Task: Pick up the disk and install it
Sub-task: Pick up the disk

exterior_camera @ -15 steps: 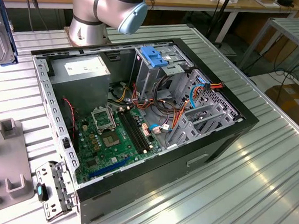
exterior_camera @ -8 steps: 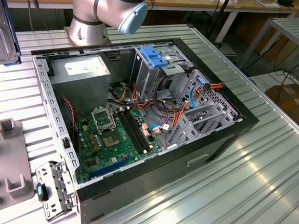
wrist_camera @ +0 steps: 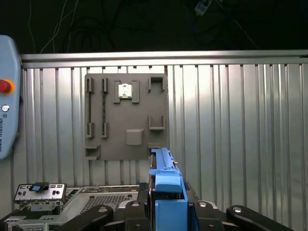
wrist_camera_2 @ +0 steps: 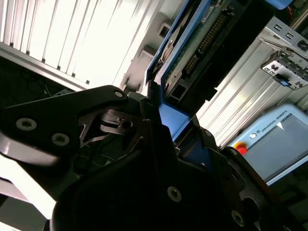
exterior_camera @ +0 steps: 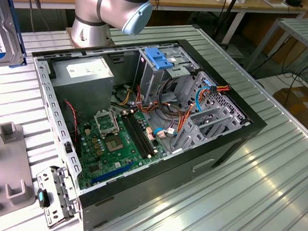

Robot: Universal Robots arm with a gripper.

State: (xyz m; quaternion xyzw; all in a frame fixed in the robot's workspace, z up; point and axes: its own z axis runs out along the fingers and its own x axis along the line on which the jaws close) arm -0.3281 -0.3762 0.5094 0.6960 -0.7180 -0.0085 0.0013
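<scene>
While the gripper (wrist_camera: pixel 166 215) is clenched on the disk (wrist_camera: pixel 165 180), its black fingers (wrist_camera: pixel 202 211) press the blue side rail from both sides in both wrist views. The drive stands on edge and reaches out past the fingertips. In the second wrist view the gripper (wrist_camera_2: pixel 161 113) shows the same hold, with the disk (wrist_camera_2: pixel 192 48) turning its circuit-board face and a row of connector pins toward the camera. At the far left edge of the exterior view the disk (exterior_camera: pixel 7 15) hangs upright above the ribbed metal table (exterior_camera: pixel 276 177), so the gripper holding it sits well apart from the open computer case (exterior_camera: pixel 231 142). Straight ahead of the gripper, beyond the drive's far end, a grey fixture plate (wrist_camera: pixel 125 115) with raised blocks lies flat on the table. A small metal bracket (exterior_camera: pixel 53 195) with a blue clip rests just beside that plate and close to the case corner. Farther from the gripper, inside the case, come the grey power-supply box (exterior_camera: pixel 85 71), then the green motherboard (exterior_camera: pixel 115 144), then the metal drive cage (exterior_camera: pixel 160 63) with its blue plastic top, and last a tangle of orange and blue cables (exterior_camera: pixel 197 102). The arm's silver joint (exterior_camera: pixel 111 7) rises behind the case. Off to one side of the gripper, a teach pendant (wrist_camera_2: pixel 274 139) with a red button lies on the table.
</scene>
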